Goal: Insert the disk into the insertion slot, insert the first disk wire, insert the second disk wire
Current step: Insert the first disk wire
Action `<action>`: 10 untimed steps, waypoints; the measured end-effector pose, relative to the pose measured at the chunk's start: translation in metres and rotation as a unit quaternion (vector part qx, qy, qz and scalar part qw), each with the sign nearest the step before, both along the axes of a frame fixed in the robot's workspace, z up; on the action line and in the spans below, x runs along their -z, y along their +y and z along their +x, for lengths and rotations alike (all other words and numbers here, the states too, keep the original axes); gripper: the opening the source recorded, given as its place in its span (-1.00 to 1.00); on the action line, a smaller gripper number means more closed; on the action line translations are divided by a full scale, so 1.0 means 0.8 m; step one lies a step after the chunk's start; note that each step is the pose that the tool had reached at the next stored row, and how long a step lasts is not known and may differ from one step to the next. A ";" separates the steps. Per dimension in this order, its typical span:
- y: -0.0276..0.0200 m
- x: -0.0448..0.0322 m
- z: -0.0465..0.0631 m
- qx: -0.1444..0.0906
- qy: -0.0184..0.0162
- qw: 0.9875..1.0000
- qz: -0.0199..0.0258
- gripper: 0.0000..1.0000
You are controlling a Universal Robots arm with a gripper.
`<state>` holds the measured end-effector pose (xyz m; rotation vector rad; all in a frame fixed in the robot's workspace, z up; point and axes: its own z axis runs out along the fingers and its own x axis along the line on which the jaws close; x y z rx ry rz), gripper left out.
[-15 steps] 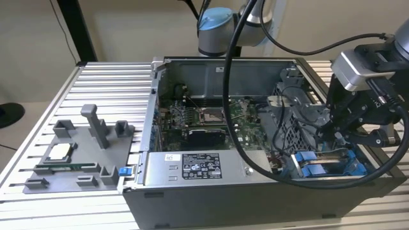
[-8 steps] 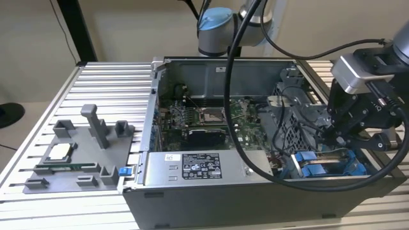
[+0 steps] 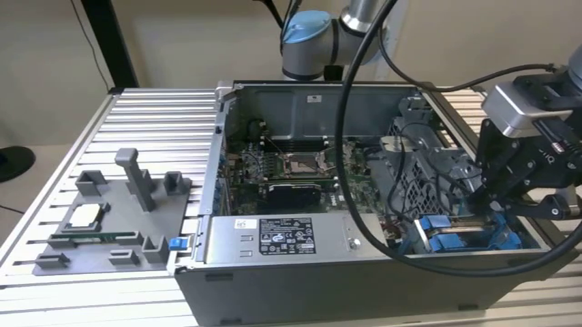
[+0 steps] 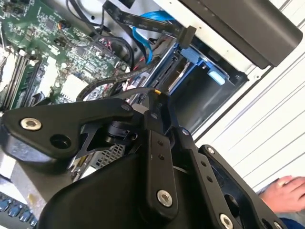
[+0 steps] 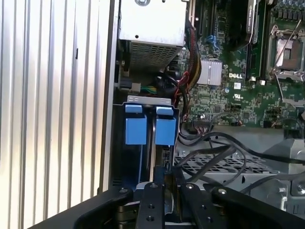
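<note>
1. The gripper (image 5: 164, 179) hangs over the insertion slot (image 5: 148, 99) at the case's (image 3: 364, 286) corner, fingers nearly together; I cannot tell what they pinch.
2. The disk (image 5: 166, 132) seems seated there; an off-line push could jam it.
3. Loose cables (image 5: 214, 143) just beside could snag.

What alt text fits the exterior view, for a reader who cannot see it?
The end effector hangs at the insertion slot, a blue-railed bay in a near corner of an open computer case, on the exterior view's right. The case sits on a ribbed metal table, with a grey parts fixture at the exterior view's left.
</note>
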<state>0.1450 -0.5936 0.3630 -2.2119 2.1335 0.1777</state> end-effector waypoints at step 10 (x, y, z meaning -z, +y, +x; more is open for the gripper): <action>0.0000 0.0015 0.000 0.003 0.000 1.000 -0.006 -1.00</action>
